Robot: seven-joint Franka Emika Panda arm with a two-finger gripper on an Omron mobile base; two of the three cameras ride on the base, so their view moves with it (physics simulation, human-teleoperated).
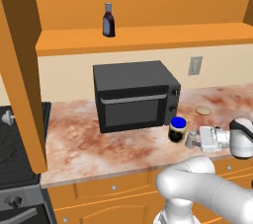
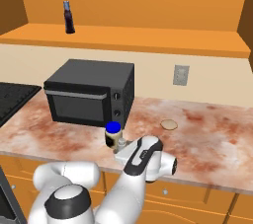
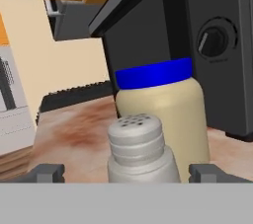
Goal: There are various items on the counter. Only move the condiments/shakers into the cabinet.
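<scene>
The grey shaker (image 3: 141, 149) stands upright on the marbled worktop (image 1: 99, 139), its perforated cap up and its long axis vertical, directly in front of the gripper (image 3: 126, 173), whose two dark fingertips stand wide apart on either side of it, holding nothing. Just behind the shaker, touching or nearly so, is the blue-lidded jar (image 1: 177, 130), also upright, its body reading dark from the base views and pale cream from the hand view. Behind both looms the black microwave (image 1: 134, 94), its control knobs facing the arm. The flat tan disc (image 2: 169, 124) lies well apart on the worktop. The slim dark bottle (image 1: 108, 19) stands upright on the shelf of the orange cabinet (image 1: 148, 38). No label or writing can be read on anything.
</scene>
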